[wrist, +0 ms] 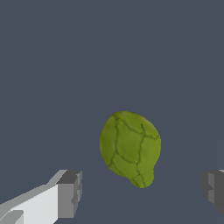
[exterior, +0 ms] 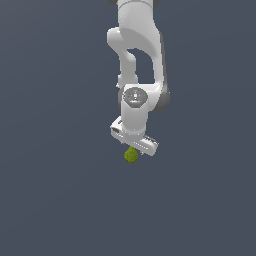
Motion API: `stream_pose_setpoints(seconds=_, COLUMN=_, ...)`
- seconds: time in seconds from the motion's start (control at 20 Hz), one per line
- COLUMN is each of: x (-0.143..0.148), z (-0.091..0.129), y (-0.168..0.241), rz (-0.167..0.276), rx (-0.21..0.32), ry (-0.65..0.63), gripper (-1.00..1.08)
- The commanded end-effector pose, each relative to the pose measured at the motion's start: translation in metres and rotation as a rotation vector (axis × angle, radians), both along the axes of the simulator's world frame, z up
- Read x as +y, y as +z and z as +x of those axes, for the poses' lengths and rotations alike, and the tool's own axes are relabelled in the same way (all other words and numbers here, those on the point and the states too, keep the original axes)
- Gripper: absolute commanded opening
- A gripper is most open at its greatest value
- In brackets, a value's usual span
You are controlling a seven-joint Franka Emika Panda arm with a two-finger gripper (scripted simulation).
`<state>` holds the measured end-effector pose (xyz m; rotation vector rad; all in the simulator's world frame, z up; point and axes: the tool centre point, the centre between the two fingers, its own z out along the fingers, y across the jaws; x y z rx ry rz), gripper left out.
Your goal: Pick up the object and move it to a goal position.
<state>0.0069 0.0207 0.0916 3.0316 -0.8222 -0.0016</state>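
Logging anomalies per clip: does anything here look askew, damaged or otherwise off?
Nothing stands out. The green object looks whole and lies between the spread fingers of the gripper, touching neither.

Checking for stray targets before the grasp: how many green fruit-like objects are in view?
1. The green object lies on the grey floor directly beneath the open gripper, between its fingers; nothing else shows.
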Motion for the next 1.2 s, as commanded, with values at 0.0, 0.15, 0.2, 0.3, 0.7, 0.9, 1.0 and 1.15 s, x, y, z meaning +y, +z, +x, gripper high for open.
stream_pose_setpoints(seconds=0.0, x=0.000, z=0.000, y=-0.001, rz=0.000, rx=-0.001, ry=-0.008, gripper=1.00)
stream_pose_setpoints(seconds=0.15, x=0.000, z=0.000, y=-0.002, rz=0.000, rx=0.000, ry=-0.003, gripper=1.00)
stream_pose_setpoints(seconds=0.2, x=0.000, z=0.000, y=-0.004, rz=0.000, rx=0.000, ry=-0.004, gripper=1.00)
stream_pose_setpoints(seconds=0.3, x=0.000, z=0.000, y=-0.010, rz=0.000, rx=0.000, ry=-0.004, gripper=1.00)
stream_pose_setpoints(seconds=0.7, x=0.000, z=-0.001, y=-0.047, rz=0.000, rx=-0.001, ry=-0.008, gripper=1.00)
stream_pose_setpoints(seconds=0.9, x=0.000, z=0.000, y=-0.051, rz=0.000, rx=-0.001, ry=-0.008, gripper=1.00)
stream_pose_setpoints(seconds=1.0, x=0.000, z=0.000, y=-0.051, rz=0.000, rx=-0.001, ry=-0.008, gripper=-1.00)
stream_pose_setpoints(seconds=1.15, x=0.000, z=0.000, y=-0.051, rz=0.000, rx=-0.001, ry=-0.008, gripper=-1.00)
